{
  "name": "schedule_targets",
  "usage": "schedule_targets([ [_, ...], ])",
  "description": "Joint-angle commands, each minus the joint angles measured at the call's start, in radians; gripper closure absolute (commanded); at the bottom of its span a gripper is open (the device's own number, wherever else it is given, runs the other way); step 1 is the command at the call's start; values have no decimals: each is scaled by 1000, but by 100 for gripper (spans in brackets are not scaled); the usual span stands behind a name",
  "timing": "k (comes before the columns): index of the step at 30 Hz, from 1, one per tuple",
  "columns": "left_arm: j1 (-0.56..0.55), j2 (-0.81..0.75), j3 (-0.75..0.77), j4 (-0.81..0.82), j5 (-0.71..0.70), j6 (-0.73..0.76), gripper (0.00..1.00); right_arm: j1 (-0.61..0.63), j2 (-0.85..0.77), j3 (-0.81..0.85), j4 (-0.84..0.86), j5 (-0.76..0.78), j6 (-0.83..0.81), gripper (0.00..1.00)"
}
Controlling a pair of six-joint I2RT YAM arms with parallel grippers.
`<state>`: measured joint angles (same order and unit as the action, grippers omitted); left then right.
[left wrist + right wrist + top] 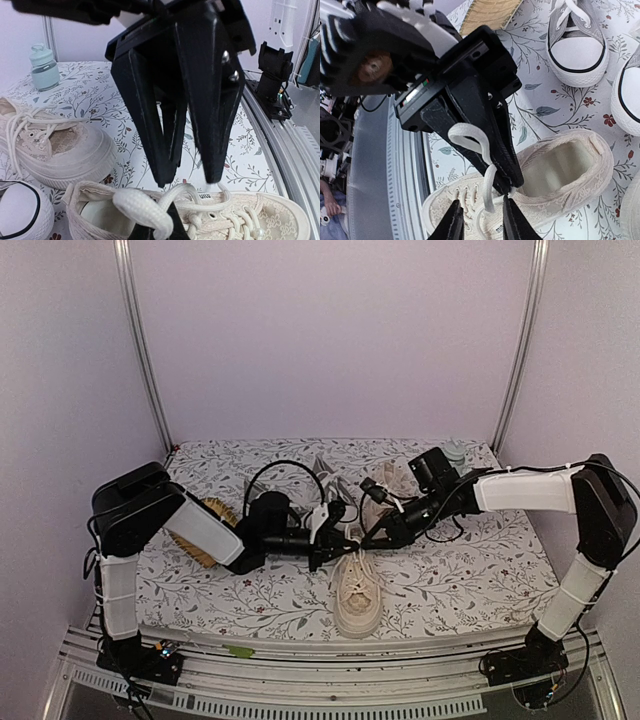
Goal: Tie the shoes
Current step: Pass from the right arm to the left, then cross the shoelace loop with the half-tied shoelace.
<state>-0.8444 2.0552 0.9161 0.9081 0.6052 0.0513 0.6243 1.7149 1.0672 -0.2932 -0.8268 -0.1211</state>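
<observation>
Count: two cream shoes (250, 220), two grey shoes (577, 45). The left gripper (192, 180) is clamped on a lace loop (470, 137). The right gripper (482, 227) is narrowly parted, astride the same lace.

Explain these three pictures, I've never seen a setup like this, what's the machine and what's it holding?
Two robot arms with two-finger grippers stand side by side. One picture looks down from above; the other two come from wrist cameras. On the flowered cloth lie two cream sneakers, a grey pair and a small bottle. The left gripper is shut on the nearer cream sneaker's lace; the right gripper is open, its fingers either side of that lace.
</observation>
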Motion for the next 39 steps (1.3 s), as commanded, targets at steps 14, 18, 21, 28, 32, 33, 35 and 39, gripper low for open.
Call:
schedule_targets([
  [14, -22, -32, -41, 117, -49, 15, 100, -61, 106, -19, 164, -180, 70, 89],
  [18, -22, -26, -41, 120, -56, 19, 100, -39, 123, -26, 182, -201, 62, 86],
  [21, -23, -25, -37, 121, -55, 21, 100, -38, 128, -39, 197, -199, 68, 86],
  [28, -25, -19, -36, 137, -55, 22, 100, -33, 145, -43, 223, -222, 74, 87],
  [32, -29, -14, -39, 157, -57, 19, 100, -24, 170, -46, 245, -220, 83, 83],
  [33, -30, -12, -37, 159, -56, 19, 100, -24, 174, -49, 258, -225, 86, 82],
  [35, -30, -10, -36, 157, -52, 19, 100, -23, 173, -55, 280, -239, 99, 78],
  [39, -31, -11, -44, 154, -57, 25, 100, -23, 154, -76, 303, -256, 105, 73],
])
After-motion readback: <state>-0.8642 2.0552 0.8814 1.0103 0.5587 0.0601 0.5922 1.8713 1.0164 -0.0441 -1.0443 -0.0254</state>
